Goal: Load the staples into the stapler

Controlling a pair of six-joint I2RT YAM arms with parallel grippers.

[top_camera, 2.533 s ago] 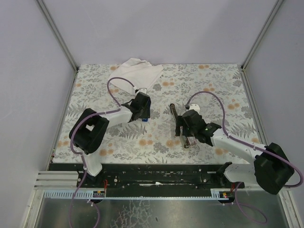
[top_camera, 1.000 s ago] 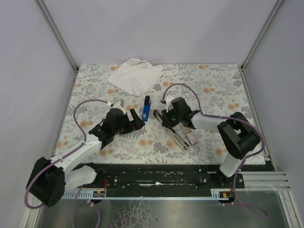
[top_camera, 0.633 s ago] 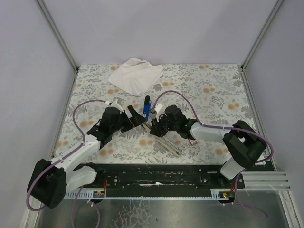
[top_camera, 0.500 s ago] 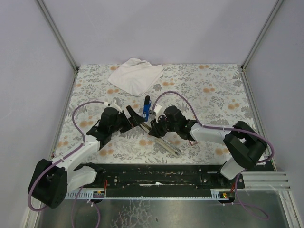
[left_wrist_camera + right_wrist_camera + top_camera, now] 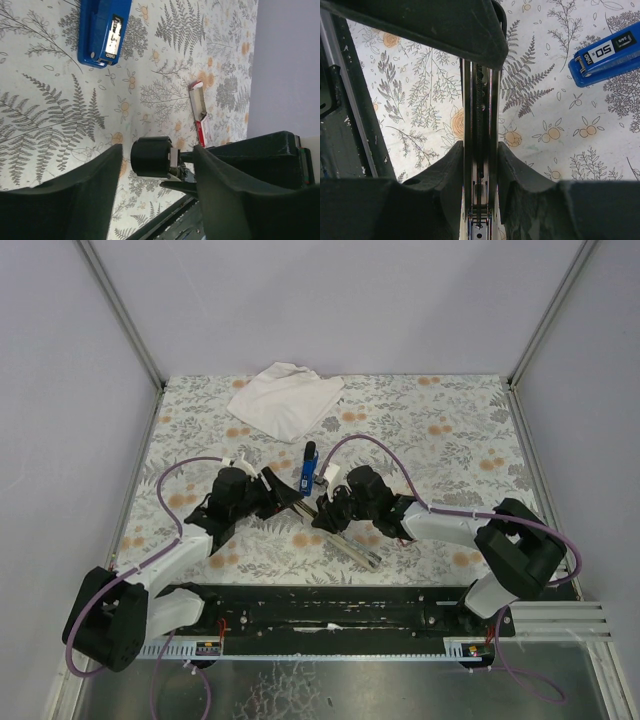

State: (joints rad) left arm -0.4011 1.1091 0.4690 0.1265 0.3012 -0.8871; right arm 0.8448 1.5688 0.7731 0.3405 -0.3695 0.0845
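**Left arm closes in on the raised stapler lid**

The staple box (image 5: 198, 105) lies on the counter (image 5: 60, 115), apart from both arms. The right gripper (image 5: 479, 155) has its jaws clamped on the open stapler (image 5: 480, 90) by its rail. The left gripper (image 5: 157, 152) has just narrowed its jaws. They straddle the black lid tip (image 5: 149, 159) without touching it. The blue stapler (image 5: 105, 30) lies beyond. Loading looks unstarted.

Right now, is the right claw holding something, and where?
Yes: the right gripper clamps the open stapler by the long sides of its metal staple rail.

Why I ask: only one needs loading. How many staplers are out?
2: a blue stapler lying mid-table, and an open stapler beside it in the right pincer. None looks hidden.
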